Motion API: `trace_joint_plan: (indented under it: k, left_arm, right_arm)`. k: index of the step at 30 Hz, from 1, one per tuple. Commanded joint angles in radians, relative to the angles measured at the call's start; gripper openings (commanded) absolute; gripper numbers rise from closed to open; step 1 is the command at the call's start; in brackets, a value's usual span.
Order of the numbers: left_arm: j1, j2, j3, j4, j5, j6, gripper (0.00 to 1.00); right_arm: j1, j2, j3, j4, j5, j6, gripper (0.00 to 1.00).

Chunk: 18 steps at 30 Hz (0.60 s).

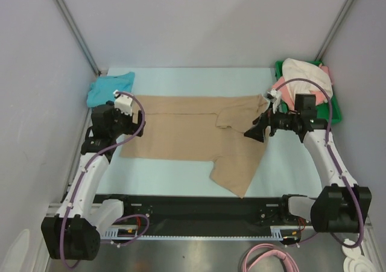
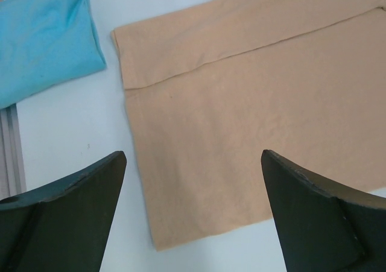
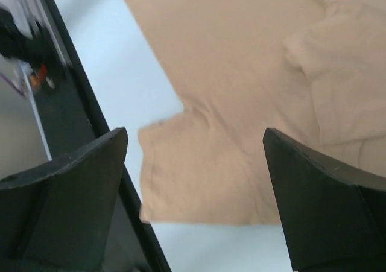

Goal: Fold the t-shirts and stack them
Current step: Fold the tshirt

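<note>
Two white arms with chunky black joints, the left arm point(image 1: 90, 178) and right arm point(image 1: 330, 157), each trailing a purple cable point(image 1: 143, 120). The left end effector point(image 2: 193, 163) and right end effector point(image 3: 196, 140) carry dark, wedge-shaped fingers point(image 2: 78, 224).

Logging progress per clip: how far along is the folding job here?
Done: the teal t-shirt is folded; the tan t-shirt lies spread, one long edge folded over. In hand: nothing; both pairs of jaws stand open above it. Left: finish it, plus the cream t-shirt and pink t-shirt in the green tray; nothing stacked.
</note>
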<state>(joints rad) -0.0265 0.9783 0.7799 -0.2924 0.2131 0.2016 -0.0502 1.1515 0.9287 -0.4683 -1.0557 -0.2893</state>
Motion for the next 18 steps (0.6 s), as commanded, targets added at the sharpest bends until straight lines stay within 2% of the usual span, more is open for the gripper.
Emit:
trace_joint_plan:
  k: [1, 2, 3, 4, 5, 6, 7, 11, 18]
  left_arm:
    - [0.01, -0.038, -0.03, 0.068, 0.042, 0.064, 1.0]
    - [0.01, -0.03, -0.033, 0.064, 0.028, 0.084, 1.0]
    - [0.013, -0.024, -0.033, 0.061, 0.005, 0.082, 1.0]
    - [0.016, -0.017, -0.034, 0.061, -0.044, 0.081, 1.0]
    - [0.017, 0.005, -0.033, 0.058, -0.064, 0.088, 1.0]
    - [0.022, 0.013, -0.031, 0.055, -0.076, 0.093, 0.98]
    - [0.023, 0.019, -0.036, 0.052, -0.084, 0.099, 0.96]
    - [0.023, 0.025, -0.042, 0.052, -0.112, 0.102, 0.95]
    - [0.023, 0.057, -0.03, 0.039, -0.126, 0.099, 0.95]
  right_arm:
    - [0.082, 0.063, 0.105, -0.331, 0.007, -0.353, 1.0]
    - [0.102, -0.003, 0.073, -0.273, 0.104, -0.364, 1.0]
    - [0.139, -0.062, -0.036, -0.201, 0.199, -0.417, 1.0]
    - [0.157, -0.117, -0.118, -0.059, 0.377, -0.468, 1.0]
    - [0.177, -0.162, -0.189, 0.001, 0.461, -0.525, 1.0]
    - [0.223, -0.24, -0.311, 0.041, 0.585, -0.644, 1.0]
    - [0.234, -0.262, -0.353, 0.066, 0.612, -0.701, 1.0]
    - [0.247, -0.308, -0.47, 0.016, 0.609, -0.853, 0.94]
    - [0.283, -0.335, -0.433, -0.199, 0.447, -0.906, 0.88]
